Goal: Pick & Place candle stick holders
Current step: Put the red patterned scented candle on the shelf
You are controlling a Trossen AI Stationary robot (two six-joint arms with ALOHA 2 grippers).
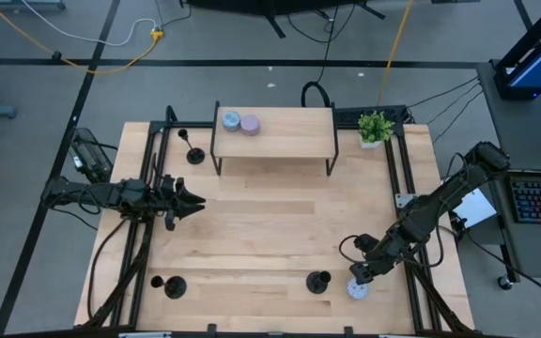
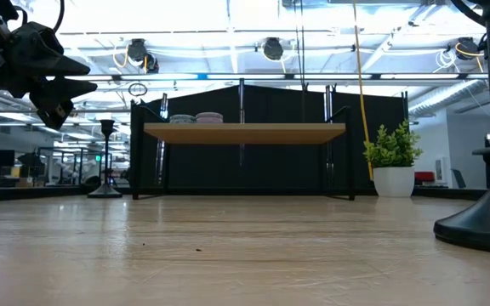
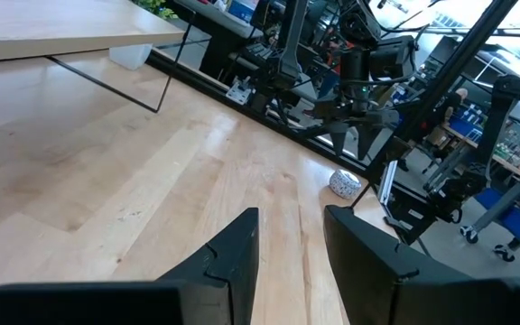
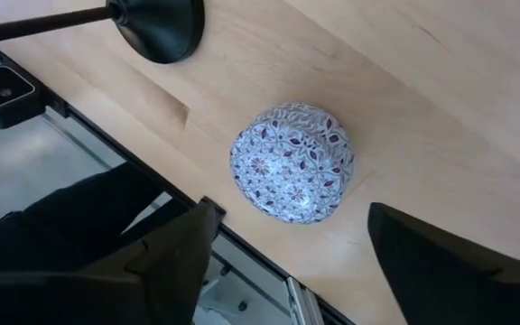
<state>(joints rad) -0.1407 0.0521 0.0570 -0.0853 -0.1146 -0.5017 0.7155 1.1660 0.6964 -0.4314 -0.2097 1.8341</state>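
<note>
wooden table [image 1: 270,235] carries three candle stick holders [image 1: 318,281], shelf [image 1: 275,132], plant [image 1: 375,128], tin [image 1: 357,289].

Overhead, table-level and wrist cameras share the table [image 1: 270,235].

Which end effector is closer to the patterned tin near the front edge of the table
The right. The right end effector hangs open right above the patterned tin; the left end effector hovers far across the table.

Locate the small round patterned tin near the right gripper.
In the high view, the small round patterned tin sits near the table's front edge, beside the open right gripper, right of a black candle holder.
</note>
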